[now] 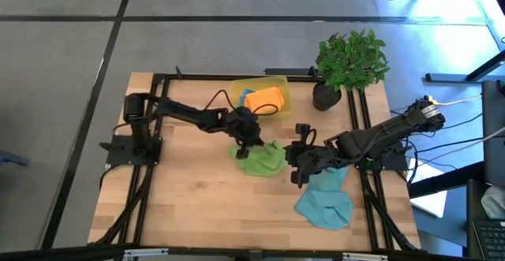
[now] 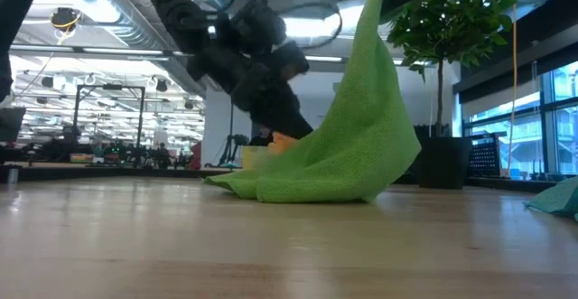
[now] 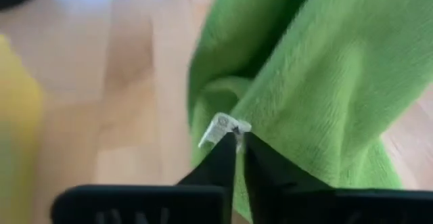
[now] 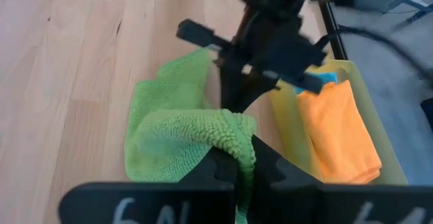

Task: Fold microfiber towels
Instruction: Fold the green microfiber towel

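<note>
Fingers of the left gripper pinched together on an edge of the green towel, right at its small white label. Fingers of the right gripper likewise clamped on a bunched fold of the same green towel, cloth squeezed between the two dark tips. Green towel lying near the middle of the wooden table, partly on the boards and partly pulled up: from table height, drawn into a tall peak toward the upper right with its lower folds spread on the wood. Left gripper over the towel's upper middle in the overhead view, right gripper at its right side, both arms reaching in toward the centre and close to each other. Teal-blue towel crumpled on the table nearer the front right, just beside the right gripper and apart from the green one. Orange towel folded inside the yellow bin at the back of the table, with a sliver of blue cloth showing next to it. Potted plant standing to the right of the bin, at the back right corner. Bin just behind the left gripper, well clear of the teal-blue towel.
</note>
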Controlling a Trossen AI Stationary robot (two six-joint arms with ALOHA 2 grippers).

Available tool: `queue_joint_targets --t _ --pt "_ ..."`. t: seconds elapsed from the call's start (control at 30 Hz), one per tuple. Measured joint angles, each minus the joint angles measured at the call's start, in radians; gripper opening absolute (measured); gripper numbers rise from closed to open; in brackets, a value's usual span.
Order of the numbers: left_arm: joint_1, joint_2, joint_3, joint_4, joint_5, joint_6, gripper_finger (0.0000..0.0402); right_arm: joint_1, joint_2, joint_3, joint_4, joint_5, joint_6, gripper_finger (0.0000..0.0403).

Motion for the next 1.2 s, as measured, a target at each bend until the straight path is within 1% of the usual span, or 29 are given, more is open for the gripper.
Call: queue_joint_targets --t 0.13,0.3,0.4,0.5,0.63,0.7,0.83,0.93,0.97,1.2 --pt "0.0 -0.076 0.0 -0.066 -0.019 0.008 0.0003 0.0 0.0 0.0 0.0 0.0 -0.001 0.0006" --pt "-0.019 -0.172 0.0 -0.11 -0.016 0.027 0.0 0.0 0.0 0.0 -0.004 0.0 0.0 0.0006" --pt "-0.025 -0.189 0.0 -0.109 0.012 0.026 0.0008 0.0 0.0 0.0 -0.004 0.0 0.0 0.0006" --pt "-0.026 -0.189 0.0 -0.096 0.022 0.036 0.0033 0.0 0.0 0.0 -0.005 0.0 0.0 0.0006" --pt "-0.019 -0.159 -0.001 -0.082 0.02 0.041 0.0087 0.0 0.0 0.0 -0.003 0.0 -0.005 0.0006" --pt "-0.009 -0.131 0.003 -0.025 0.021 0.035 0.0115 0.0 0.0 0.0 0.003 0.0 -0.007 0.0006" --pt "0.007 -0.057 0.0 0.039 0.067 0.028 0.0154 0.0 0.001 0.0 0.004 0.0 -0.017 0.0006" --pt "0.011 -0.007 0.0 0.11 0.169 -0.014 0.0167 0.0 0.001 0.0 0.003 0.0 -0.019 0.0006" --pt "0.011 0.007 0.001 0.124 0.185 -0.017 0.0168 0.0 0.001 0.0 0.002 -0.001 -0.02 0.0006" --pt "0.013 0.054 0.0 0.137 0.176 -0.011 0.0169 0.0 0.001 0.0 0.003 -0.001 -0.019 0.0006"
